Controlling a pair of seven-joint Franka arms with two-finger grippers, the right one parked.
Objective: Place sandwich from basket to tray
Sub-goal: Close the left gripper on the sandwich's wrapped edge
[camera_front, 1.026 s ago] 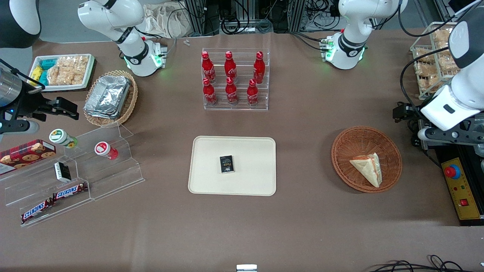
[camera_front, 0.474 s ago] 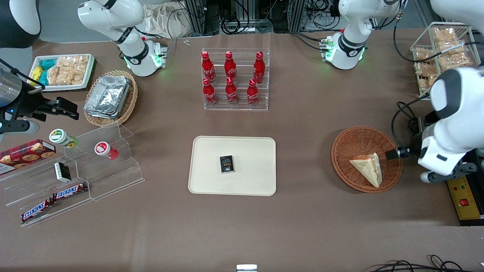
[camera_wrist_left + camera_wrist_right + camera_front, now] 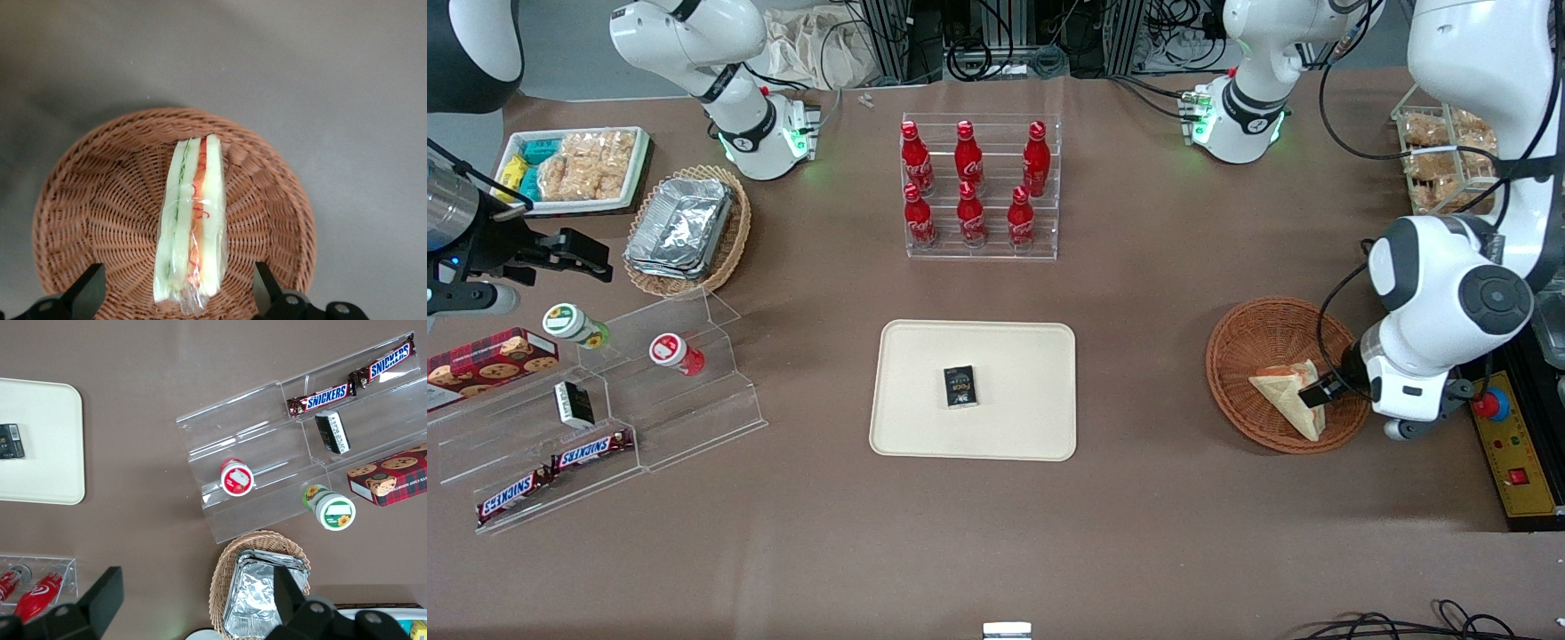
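The sandwich (image 3: 1283, 395), a wrapped pale bread wedge with red and green filling, lies in the round reddish-brown wicker basket (image 3: 1254, 338) toward the working arm's end of the table. My left gripper (image 3: 1320, 391) hovers well above the sandwich's broad end. In the left wrist view the sandwich (image 3: 193, 213) stands on edge in the basket (image 3: 87, 200). The gripper (image 3: 177, 272) is open, one black finger on each side of the wedge with a gap to both. The cream tray (image 3: 925, 356) lies mid-table with a small black box (image 3: 960, 387) on it.
A clear rack of red bottles (image 3: 971, 191) stands farther from the front camera than the tray. A control box with a red button (image 3: 1513, 444) lies beside the basket. A wire rack of snack bags (image 3: 1440, 151) stands at the working arm's end.
The left arm has swung in from the table's end, and its gripper now hangs over the sandwich in the basket. The sandwich and basket have not moved.
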